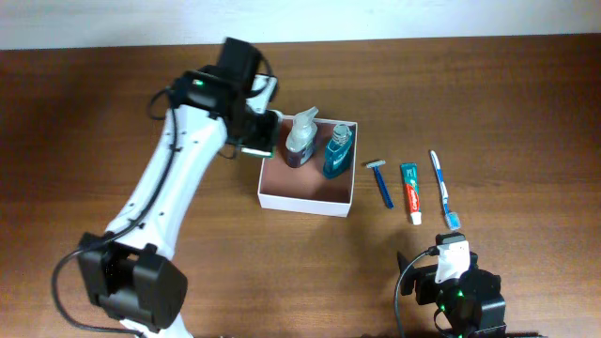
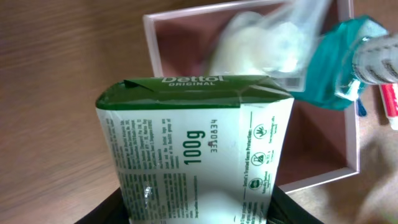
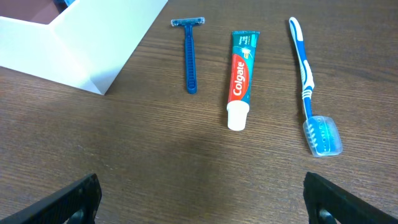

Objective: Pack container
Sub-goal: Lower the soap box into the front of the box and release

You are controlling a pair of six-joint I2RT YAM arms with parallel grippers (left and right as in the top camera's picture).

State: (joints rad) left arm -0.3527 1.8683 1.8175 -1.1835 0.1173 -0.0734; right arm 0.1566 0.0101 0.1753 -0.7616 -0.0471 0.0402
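The container (image 1: pixel 305 199) is a square white box with a pinkish-brown inside, at the table's middle. In it stand a clear pump bottle (image 1: pixel 301 139) and a teal bottle (image 1: pixel 337 153). My left gripper (image 1: pixel 255 141) is at the box's far left corner, shut on a green-and-white Dettol soap packet (image 2: pixel 196 162), which it holds above the box's left edge (image 2: pixel 152 43). My right gripper (image 3: pixel 202 199) is open and empty near the front edge, below a blue razor (image 3: pixel 189 56), a Colgate toothpaste tube (image 3: pixel 240 78) and a blue toothbrush (image 3: pixel 308 81).
The razor (image 1: pixel 380 181), toothpaste (image 1: pixel 410 191) and toothbrush (image 1: pixel 442 188) lie in a row on the wood table right of the container. The box's white corner (image 3: pixel 87 43) shows at the upper left of the right wrist view.
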